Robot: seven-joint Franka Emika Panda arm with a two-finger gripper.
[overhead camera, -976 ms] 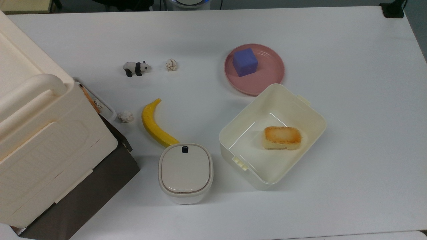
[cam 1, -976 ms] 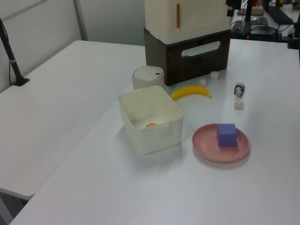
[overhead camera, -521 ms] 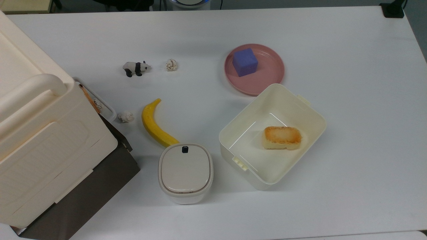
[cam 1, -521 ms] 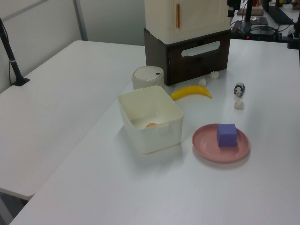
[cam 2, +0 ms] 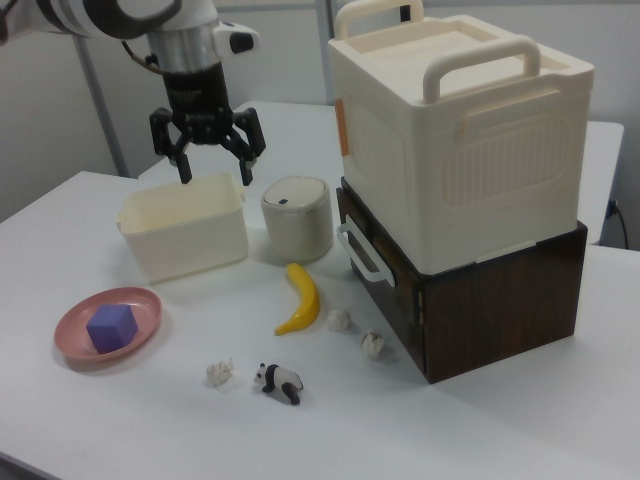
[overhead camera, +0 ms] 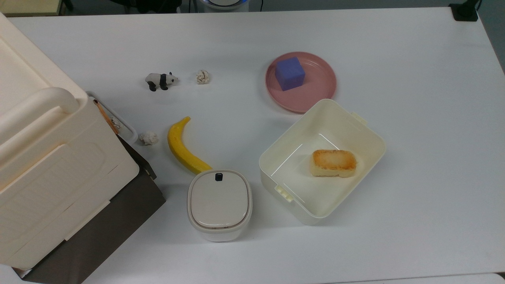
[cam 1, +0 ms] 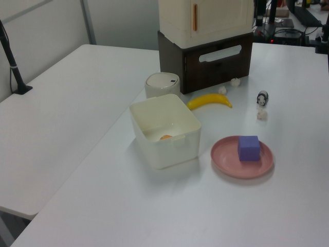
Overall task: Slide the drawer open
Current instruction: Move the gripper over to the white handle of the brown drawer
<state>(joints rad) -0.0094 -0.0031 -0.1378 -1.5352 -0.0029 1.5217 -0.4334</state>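
No displacement noted across last second in top or left view. Drawer (cam 2: 385,285) shut, in dark cabinet (cam 2: 500,300) under cream box (cam 2: 455,130). Gripper (cam 2: 208,155) spread wide, nothing held, high up and off to the side, well apart from white handle (cam 2: 362,252). Approach judged not yet begun.
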